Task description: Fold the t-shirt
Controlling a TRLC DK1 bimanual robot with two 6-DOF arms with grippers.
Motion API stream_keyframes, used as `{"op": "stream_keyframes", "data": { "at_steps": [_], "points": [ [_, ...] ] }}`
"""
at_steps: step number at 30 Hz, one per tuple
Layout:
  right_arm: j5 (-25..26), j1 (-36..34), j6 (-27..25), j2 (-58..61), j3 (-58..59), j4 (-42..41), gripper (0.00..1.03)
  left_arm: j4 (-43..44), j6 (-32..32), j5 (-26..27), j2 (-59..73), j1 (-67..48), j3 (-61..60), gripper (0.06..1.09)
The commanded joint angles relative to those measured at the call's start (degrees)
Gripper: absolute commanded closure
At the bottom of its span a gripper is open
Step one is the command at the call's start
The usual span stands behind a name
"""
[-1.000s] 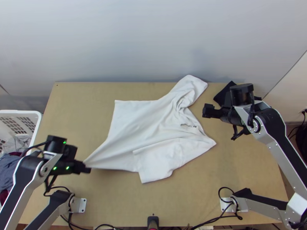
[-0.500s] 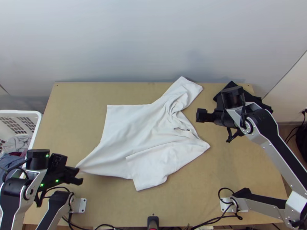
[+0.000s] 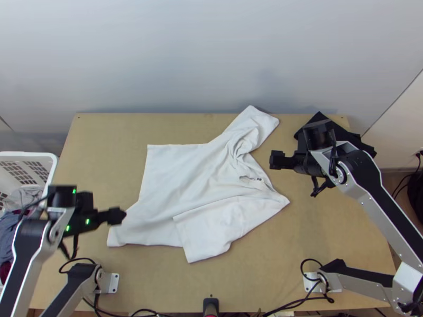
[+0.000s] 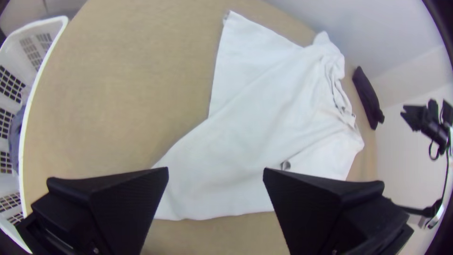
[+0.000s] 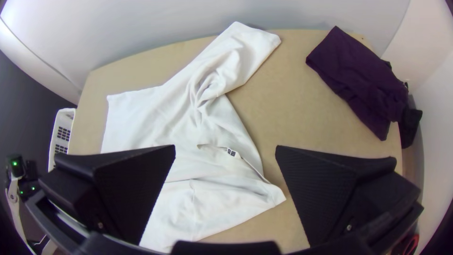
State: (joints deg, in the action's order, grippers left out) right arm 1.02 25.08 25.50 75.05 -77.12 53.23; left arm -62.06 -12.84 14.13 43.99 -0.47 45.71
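Can see a light wooden desk (image 3: 296, 248) under the t-shirt (image 3: 169, 182), plain and broad to the left, right and near side of it. Rises behind the t-shirt as a smooth pale wall (image 3: 211, 58), with a strip of brown floor (image 3: 406, 196) off past the desk, well to the right of the t-shirt. Also holds a dark cloth (image 3: 319, 117), set down in a loose heap to the right of the t-shirt's far sleeve (image 3: 260, 126). Well to the left of the t-shirt, comes to a white basket (image 3: 31, 154) with slotted sides, and grey and dark red clothes (image 3: 8, 227) in it.

Lies mostly spread across the middle of the desk, white, with the hem to the left and the neck opening (image 5: 207, 147) to the right. Shows a small printed label (image 5: 231, 152) at the collar. Runs into deep, twisted creases where the far sleeve juts out toward the wall. Has the near sleeve (image 3: 203, 238) laid over the body, cuff pointing to the near left. Slants out at the near hem corner.

Hovers beside that corner with the left gripper (image 3: 123, 215), fingers wide apart. Waits just right of the collar with the right gripper (image 3: 272, 160), fingers also well parted.
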Motion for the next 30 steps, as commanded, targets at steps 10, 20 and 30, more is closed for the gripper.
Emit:
{"op": "stream_keyframes", "data": {
  "at_steps": [10,20,30],
  "points": [
    [0.04,-1.88,-0.1,-1.13,2.06,0.73,0.04,23.48,-11.07,-8.07,41.18,-3.05,21.35,0.1],
    [0.04,-3.46,-0.1,-1.13,2.5,1.0,0.04,34.47,-8.16,-20.9,60.87,-10.25,33.12,0.1],
    [0.04,-4.34,-0.1,-1.13,3.21,1.08,0.04,34.64,-8.43,-23.97,71.5,-10.87,41.56,0.11]
  ]
}}
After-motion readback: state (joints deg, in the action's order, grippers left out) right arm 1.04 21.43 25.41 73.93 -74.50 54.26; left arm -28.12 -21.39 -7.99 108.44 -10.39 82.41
